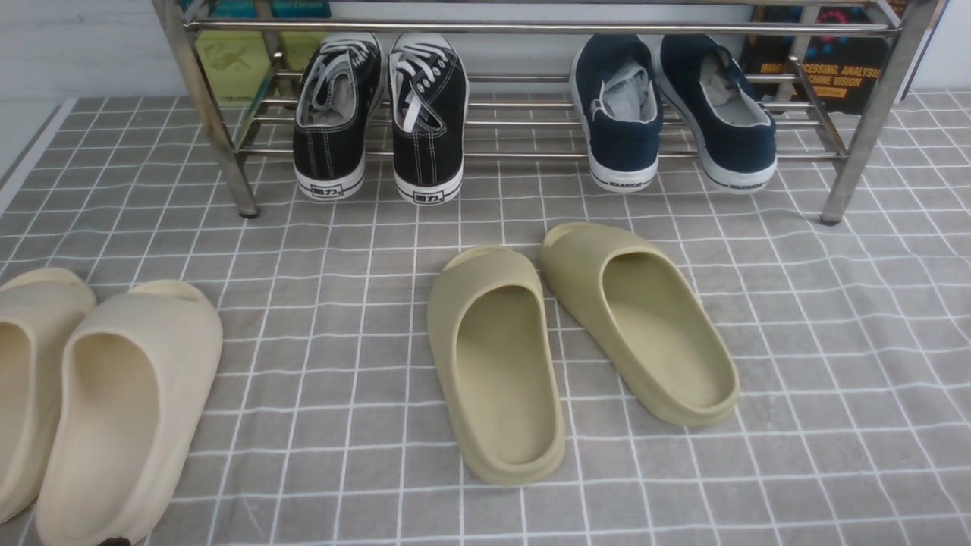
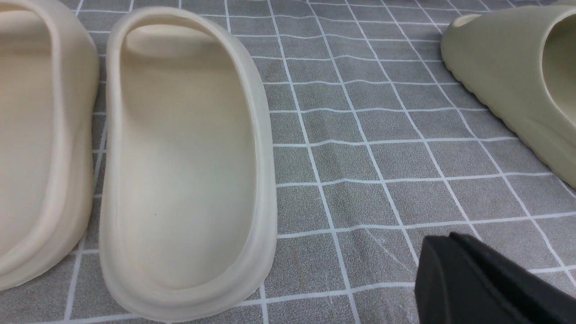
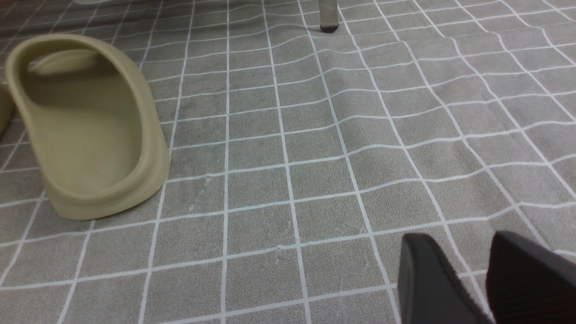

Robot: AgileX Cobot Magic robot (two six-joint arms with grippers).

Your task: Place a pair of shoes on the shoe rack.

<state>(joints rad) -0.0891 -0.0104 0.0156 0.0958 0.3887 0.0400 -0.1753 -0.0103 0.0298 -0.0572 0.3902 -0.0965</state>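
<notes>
Front view: black canvas sneakers (image 1: 379,114) side by side on shiny rod-shelved steel rack (image 1: 212,121), heels outward, beside navy slip-ons (image 1: 671,110); smooth olive foam slippers (image 1: 576,341) on gridded grey cloth (image 1: 834,364).

Left wrist: matte cream slippers (image 2: 184,157); left gripper (image 2: 454,279) fingers pressed together.

Right wrist: right gripper (image 3: 483,274) slightly parted, holding nothing.

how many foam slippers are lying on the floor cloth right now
4. Two olive slippers lie mid-cloth before the shoe rack; two cream slippers lie at the robot's left, one cut off by the frame.
</notes>
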